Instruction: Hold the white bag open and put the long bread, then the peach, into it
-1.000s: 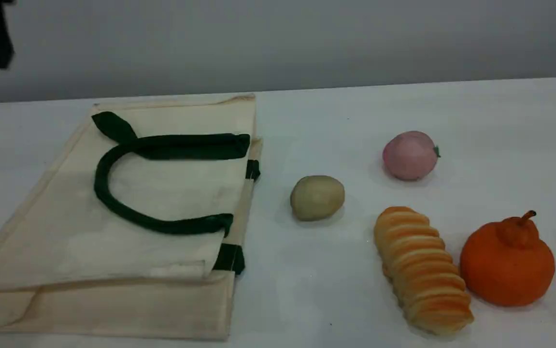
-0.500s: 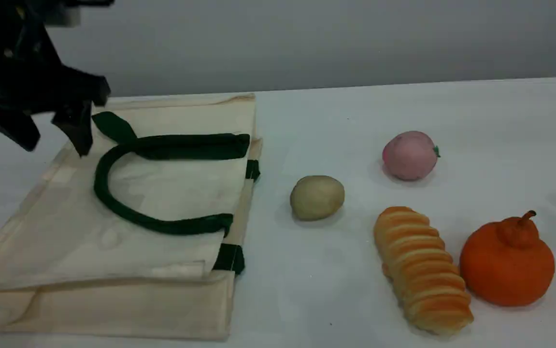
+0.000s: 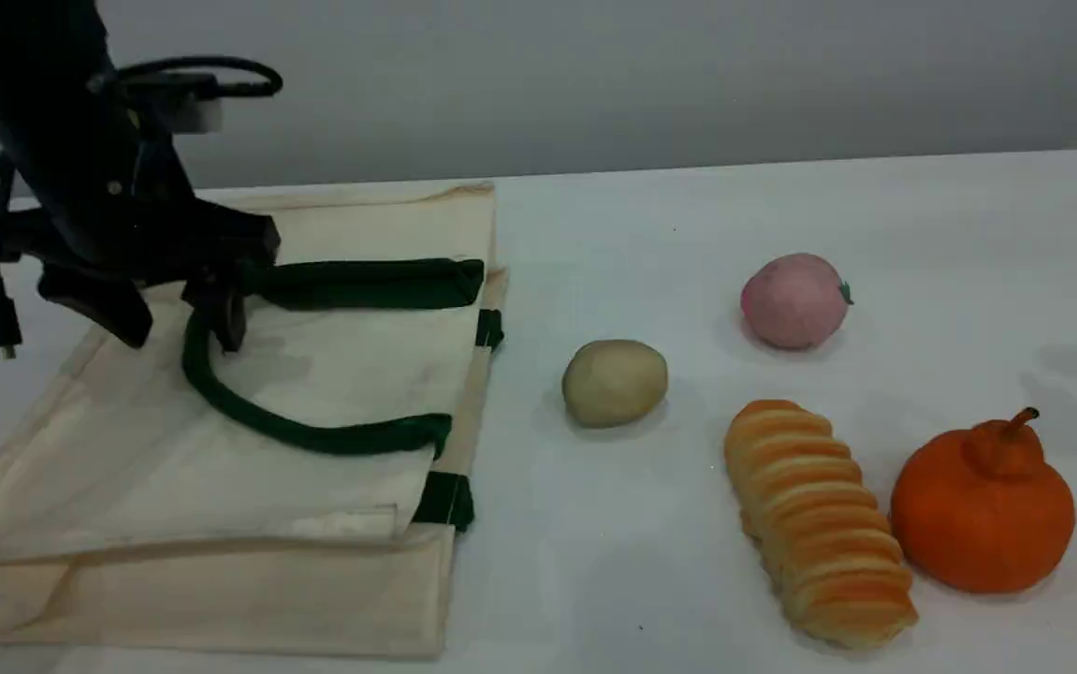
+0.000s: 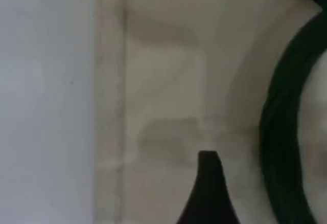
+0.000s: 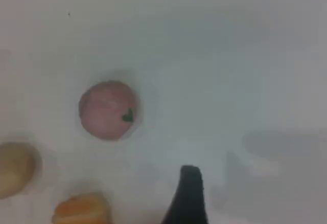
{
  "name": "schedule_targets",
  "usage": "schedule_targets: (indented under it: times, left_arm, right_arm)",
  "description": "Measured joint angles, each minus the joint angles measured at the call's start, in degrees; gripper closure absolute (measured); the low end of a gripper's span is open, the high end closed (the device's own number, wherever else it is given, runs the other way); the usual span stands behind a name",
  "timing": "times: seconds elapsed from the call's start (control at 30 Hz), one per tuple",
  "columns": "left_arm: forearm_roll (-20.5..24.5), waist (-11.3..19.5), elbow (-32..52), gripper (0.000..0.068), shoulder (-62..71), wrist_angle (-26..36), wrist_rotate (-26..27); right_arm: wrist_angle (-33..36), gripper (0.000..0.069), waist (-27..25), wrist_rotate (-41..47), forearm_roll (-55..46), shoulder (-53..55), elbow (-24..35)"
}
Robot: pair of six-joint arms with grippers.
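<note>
The white bag (image 3: 313, 374) lies flat on the left of the table, its dark green handle (image 3: 313, 435) looped on top. My left gripper (image 3: 181, 326) hangs open just above the bag's far-left part, one finger on each side of the handle's bend. In the left wrist view a dark fingertip (image 4: 208, 188) hovers over the canvas (image 4: 163, 106) beside the handle (image 4: 281, 132). The long bread (image 3: 819, 524) lies at the front right and the peach (image 3: 793, 301) behind it. The right wrist view shows one fingertip (image 5: 189, 188) above bare table, right of the peach (image 5: 108, 110); nothing is held.
A beige potato-like lump (image 3: 615, 382) sits between the bag and the peach. An orange knobbed citrus (image 3: 982, 505) stands close to the right of the bread. The right arm is outside the scene view; its shadow falls on the table's right edge.
My left arm came in from the top left corner and dropped down over the bag's handle, jaws still open. A shadow grew at the table's right edge. The foods and bag stayed put.
</note>
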Motion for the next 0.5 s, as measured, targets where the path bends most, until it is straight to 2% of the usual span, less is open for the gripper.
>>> schedule_targets:
  times: [0.33,0.4,0.5]
  left_arm:
    - [0.0,0.0,0.0,0.0195,3.61,-3.59,0.02]
    - [0.0,0.0,0.0,0.0239,3.61,-3.68,0.07]
    - [0.0,0.0,0.0,0.0391,3.61,-3.95,0.07]
  right_arm:
    - [-1.42,0.0109,0.0,-0.25,0.02,0.0,0.0]
    - [-1.61,0.0109,0.0,-0.25,0.02,0.0,0.0]
    - [-2.27,0.0109,0.0,-0.25,0.02,0.0,0.0]
